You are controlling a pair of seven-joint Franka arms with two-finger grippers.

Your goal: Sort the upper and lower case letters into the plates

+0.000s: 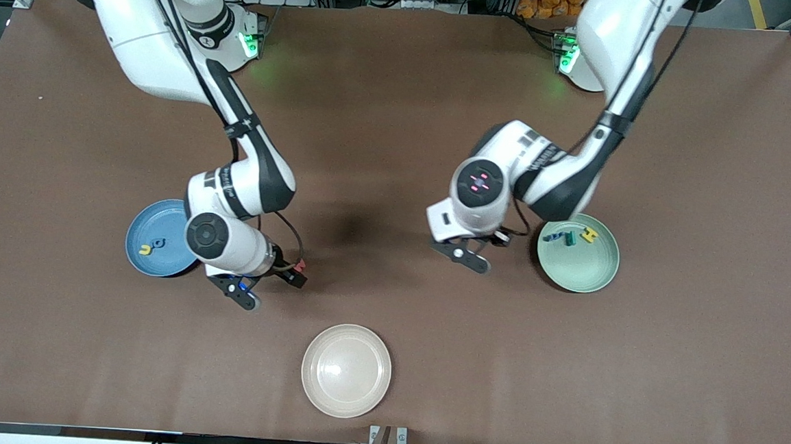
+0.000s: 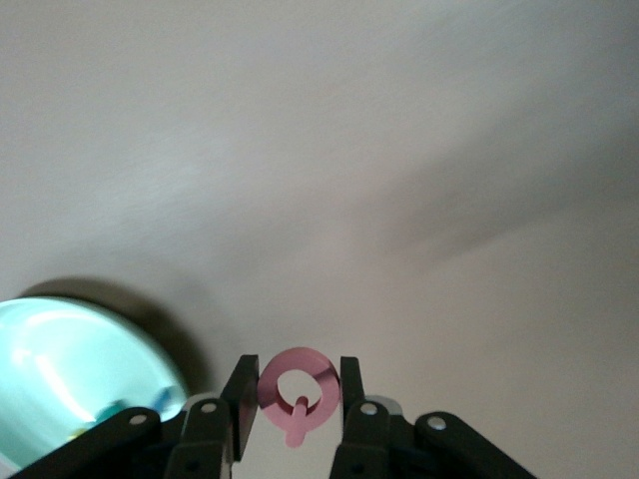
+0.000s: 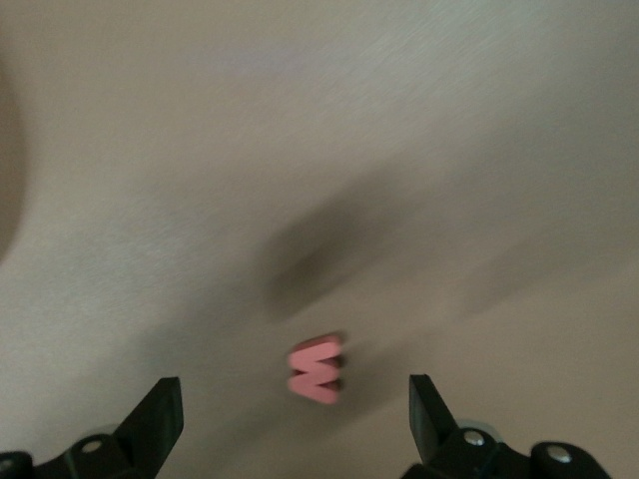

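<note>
Here, left gripper (image 2: 297, 399) clamped on a pink letter Q (image 2: 299, 391), up over bare table (image 1: 403, 99) beside the green plate (image 1: 588, 275) with three letters. Right gripper (image 3: 295, 424) spread wide above a pink letter W (image 3: 317, 369) on the table, next to the blue plate (image 1: 150, 251).

The brown worktop (image 1: 402, 112) looks matt and faintly grained, the cream plate (image 1: 346, 370) at lower centre shows a soft sheen, and the arms' white shells (image 1: 139, 35) look like glossy plastic.
</note>
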